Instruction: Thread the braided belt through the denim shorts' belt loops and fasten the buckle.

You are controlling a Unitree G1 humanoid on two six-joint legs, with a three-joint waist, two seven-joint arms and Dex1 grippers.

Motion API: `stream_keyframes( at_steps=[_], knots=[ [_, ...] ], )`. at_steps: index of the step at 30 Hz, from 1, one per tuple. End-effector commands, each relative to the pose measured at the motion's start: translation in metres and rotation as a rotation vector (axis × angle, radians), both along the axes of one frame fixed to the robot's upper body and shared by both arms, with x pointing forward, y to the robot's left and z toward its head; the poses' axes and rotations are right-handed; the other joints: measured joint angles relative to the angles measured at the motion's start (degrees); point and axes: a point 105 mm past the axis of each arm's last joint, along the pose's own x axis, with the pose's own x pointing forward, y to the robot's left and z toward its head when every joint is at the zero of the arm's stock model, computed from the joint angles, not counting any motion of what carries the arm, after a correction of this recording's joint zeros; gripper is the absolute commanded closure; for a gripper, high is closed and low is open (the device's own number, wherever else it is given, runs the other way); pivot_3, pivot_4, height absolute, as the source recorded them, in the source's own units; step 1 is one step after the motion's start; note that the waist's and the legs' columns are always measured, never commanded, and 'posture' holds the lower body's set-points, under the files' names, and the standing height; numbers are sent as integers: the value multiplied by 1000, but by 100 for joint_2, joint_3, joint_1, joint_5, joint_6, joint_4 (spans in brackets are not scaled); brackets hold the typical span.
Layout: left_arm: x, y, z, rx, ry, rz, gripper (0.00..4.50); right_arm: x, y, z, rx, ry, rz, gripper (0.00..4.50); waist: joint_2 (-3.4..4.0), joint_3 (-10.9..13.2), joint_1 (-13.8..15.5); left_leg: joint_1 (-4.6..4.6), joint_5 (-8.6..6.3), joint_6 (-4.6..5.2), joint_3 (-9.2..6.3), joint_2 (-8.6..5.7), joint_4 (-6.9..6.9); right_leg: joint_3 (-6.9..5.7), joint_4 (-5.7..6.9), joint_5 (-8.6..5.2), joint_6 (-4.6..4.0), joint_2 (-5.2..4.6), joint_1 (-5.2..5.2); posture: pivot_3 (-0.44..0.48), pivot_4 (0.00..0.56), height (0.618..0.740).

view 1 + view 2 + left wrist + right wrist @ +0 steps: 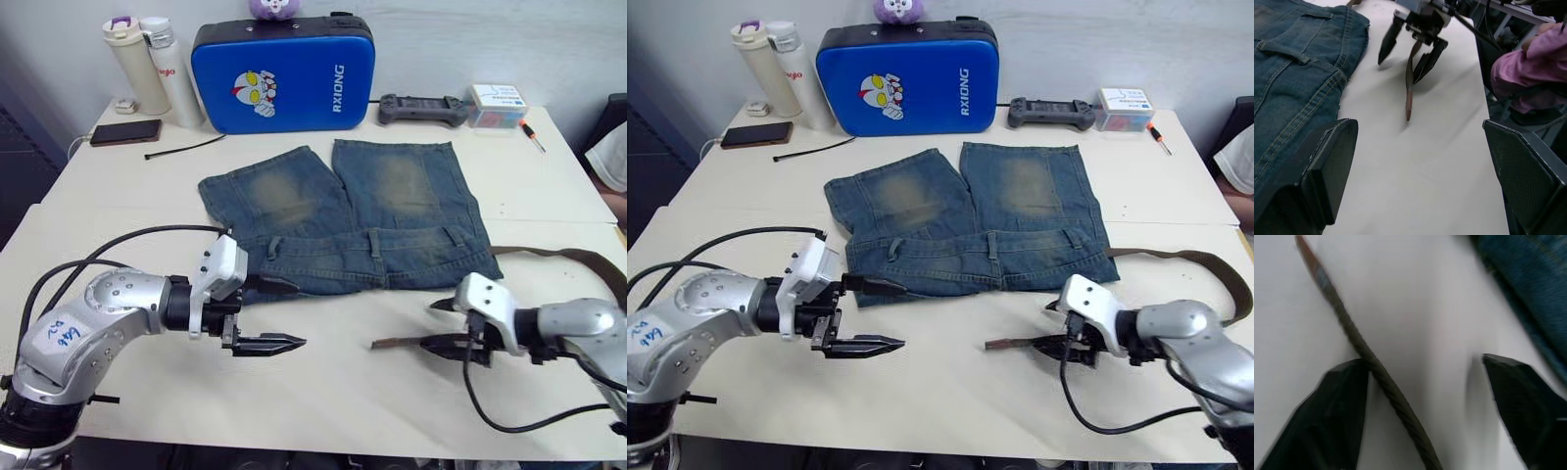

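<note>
While the denim shorts [343, 220] lie flat, waistband nearest, the right claw [441, 345] gapes around the braided belt [1409, 93] tip; left claw [269, 313] wide open, empty.

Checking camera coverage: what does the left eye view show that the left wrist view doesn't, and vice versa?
Left eye view adds the blue padded case, two bottles, phone and controller. Left wrist view adds a person's pink sleeve beside the table. Both share the denim shorts, the braided belt tip and the right gripper, fingers open.
</note>
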Motion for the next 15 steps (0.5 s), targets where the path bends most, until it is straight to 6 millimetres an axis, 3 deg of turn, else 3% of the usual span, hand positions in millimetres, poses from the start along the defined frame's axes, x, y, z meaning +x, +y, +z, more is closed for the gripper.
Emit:
stream_keyframes(
  at_steps=[1,5,6,10,15],
  knots=[
    [-2,-2,5,-23,-55,26,0,1,2,-3,-20,28,51,2254,0,0,0,2,0,0,0,0,0,0,0,0,0,0,3,0,150,740],
    [2,-5,3,-78,-49,57,0,-2,10,14,69,43,72,4204,0,0,9,3,0,0,0,0,0,0,1,0,0,0,2,0,150,740],
    [4,-6,3,-102,-46,68,0,-2,12,23,106,43,69,4437,0,0,11,2,0,0,0,0,1,0,0,0,0,0,2,0,150,740],
    [20,-23,10,-253,7,94,0,-11,23,63,313,83,75,4437,1,1,26,1,0,0,0,0,6,0,2,2,3,0,3,0,150,740],
    [18,-54,7,-272,69,-31,0,-37,47,96,501,189,174,4437,-1,2,24,0,-1,-1,0,1,4,-3,0,2,4,4,4,0,150,740]
  ],
)
